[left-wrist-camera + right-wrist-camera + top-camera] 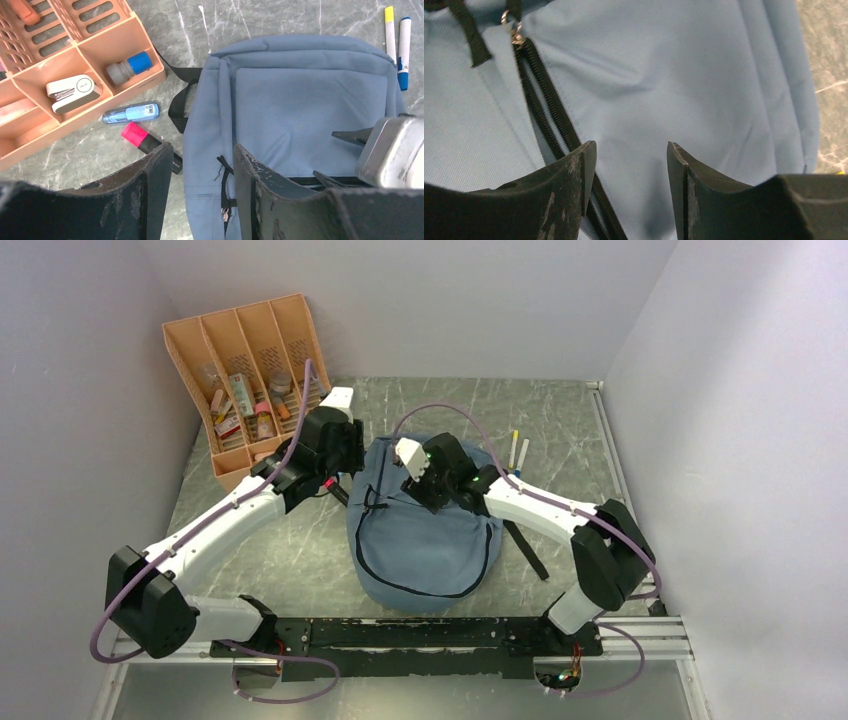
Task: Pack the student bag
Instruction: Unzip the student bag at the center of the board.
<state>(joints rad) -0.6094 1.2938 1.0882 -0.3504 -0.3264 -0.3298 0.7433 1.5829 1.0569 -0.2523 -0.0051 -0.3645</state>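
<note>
Bag [425, 540] lies flat mid-table [290, 550], between the 2 arms, zip open as far as I can see. 1 black strap [525, 550] trails out on its right side.

Left gripper [203, 150]: released, jaws apart, nothing between them. It hangs over the bag's left edge, by a zip pull [225, 212]; contact with the fabric can't be judged.

Right gripper [631, 146]: also released and empty, low over the bag's top panel. Zipper [549, 110] runs just beside its left finger [569, 190].

Orange organizer [245, 380] sits at far left of the table. Stapler [72, 92] and blue-capped bottle [127, 67] are in separate front compartments.

Loose on the table between organizer and bag: blue tube [131, 112] and pink highlighter [142, 142], near each other, not touching.

Yellow-capped marker [389, 30] and blue-capped marker [404, 50] lie side by side at the bag's far right corner.
</note>
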